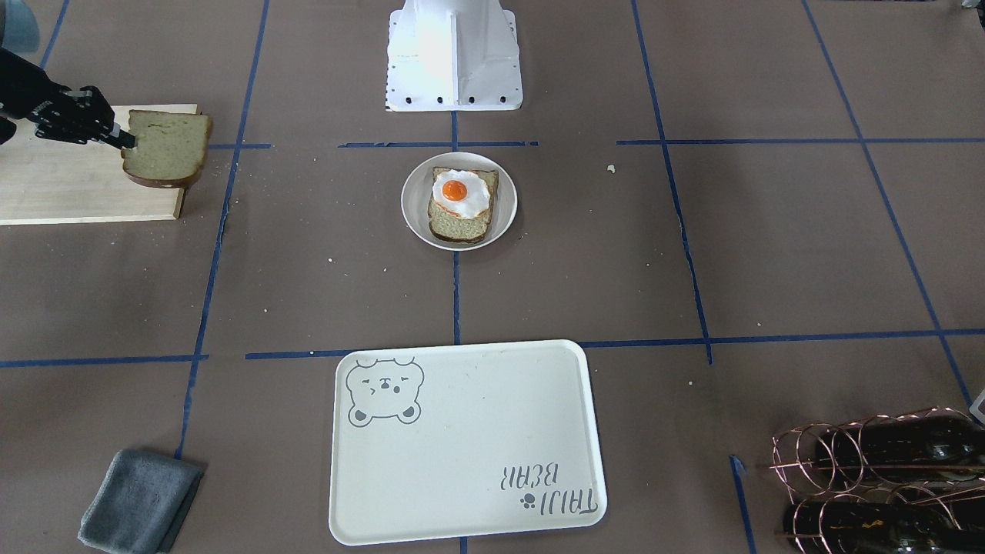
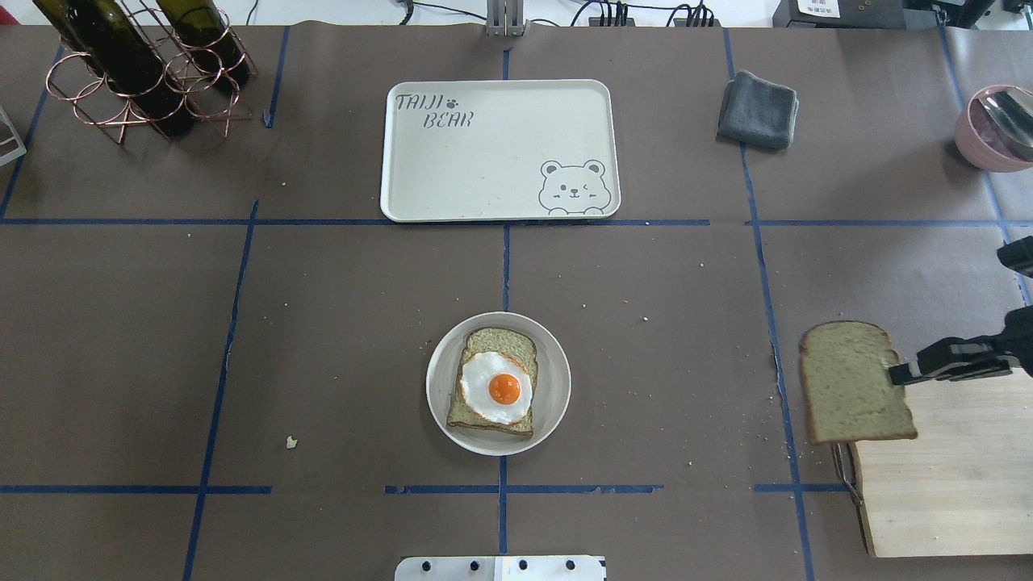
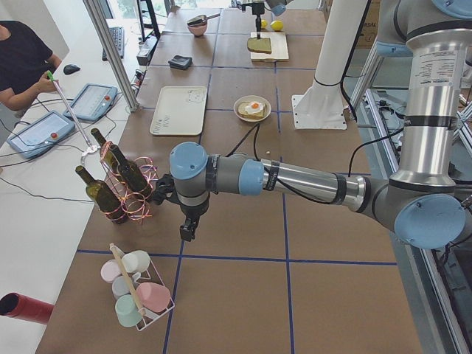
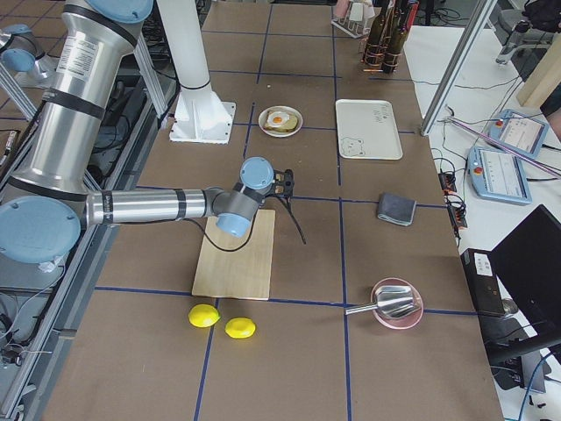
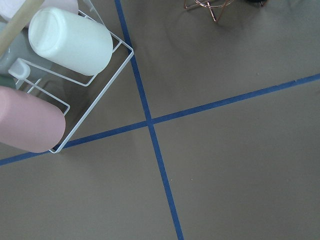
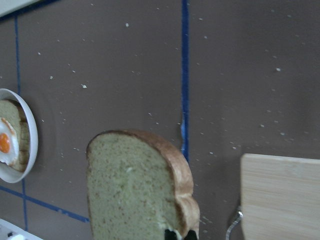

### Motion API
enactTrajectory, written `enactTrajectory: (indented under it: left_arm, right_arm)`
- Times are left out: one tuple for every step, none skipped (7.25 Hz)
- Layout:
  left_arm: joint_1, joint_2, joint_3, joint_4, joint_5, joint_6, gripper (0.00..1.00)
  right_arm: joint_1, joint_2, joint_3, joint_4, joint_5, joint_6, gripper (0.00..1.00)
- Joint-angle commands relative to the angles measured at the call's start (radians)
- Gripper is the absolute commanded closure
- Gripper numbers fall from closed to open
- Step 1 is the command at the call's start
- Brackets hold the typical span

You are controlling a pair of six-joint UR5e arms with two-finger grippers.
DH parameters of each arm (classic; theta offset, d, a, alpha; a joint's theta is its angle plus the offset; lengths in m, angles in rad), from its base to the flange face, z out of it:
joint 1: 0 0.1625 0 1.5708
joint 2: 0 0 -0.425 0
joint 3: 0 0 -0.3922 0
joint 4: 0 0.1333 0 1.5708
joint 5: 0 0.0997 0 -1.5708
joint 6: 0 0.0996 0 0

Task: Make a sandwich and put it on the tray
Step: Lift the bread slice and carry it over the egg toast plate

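Observation:
My right gripper point(image 1: 123, 141) is shut on one edge of a bread slice point(image 1: 169, 146) and holds it lifted over the corner of the cutting board. The gripper point(image 2: 900, 373) and slice point(image 2: 855, 387) also show in the overhead view. The right wrist view shows the slice point(image 6: 132, 190) close up. A second bread slice point(image 2: 500, 340) lies on a small white plate point(image 2: 440, 383) at the table's middle, with a fried egg point(image 2: 499, 387) on top. The cream bear tray point(image 2: 484, 161) lies beyond the plate, with nothing on it. My left gripper point(image 3: 188, 232) hangs far off near the bottle rack; I cannot tell whether it is open or shut.
A pale wooden cutting board point(image 2: 944, 476) lies under the right arm. A grey cloth point(image 2: 759, 109) lies right of the tray, and a pink bowl point(image 2: 997, 129) beyond it. A copper rack of wine bottles point(image 2: 137, 73) stands far left. A cup rack point(image 5: 50, 75) shows below the left wrist.

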State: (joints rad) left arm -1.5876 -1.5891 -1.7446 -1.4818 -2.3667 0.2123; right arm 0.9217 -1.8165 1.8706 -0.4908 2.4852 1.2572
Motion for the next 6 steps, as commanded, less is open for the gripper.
enactTrajectory:
  left_arm:
    - [0.0,0.001,-0.015,-0.002,0.0,-0.001,0.0]
    - [0.0,0.001,-0.016,-0.023,-0.002,-0.001,0.0]
    - [0.0,0.0,-0.013,-0.059,-0.002,-0.005,0.0]
    - [0.0,0.0,-0.013,-0.064,-0.003,-0.005,0.0]
    - [0.0,0.0,-0.012,-0.064,-0.003,-0.004,0.0]
    - [0.0,0.0,-0.009,-0.066,-0.003,-0.002,0.0]
  right_arm:
    - [-0.166,0.205,0.001,-0.017,-0.128,0.28,1.0]
    - [-0.254,0.285,0.001,-0.018,-0.196,0.406,1.0]
    - [-0.339,0.351,0.002,-0.072,-0.278,0.471,1.0]
    - [-0.412,0.453,0.002,-0.203,-0.351,0.476,1.0]
    - [-0.438,0.538,0.004,-0.327,-0.367,0.476,1.0]
    - [-0.478,0.575,-0.008,-0.377,-0.411,0.472,1.0]
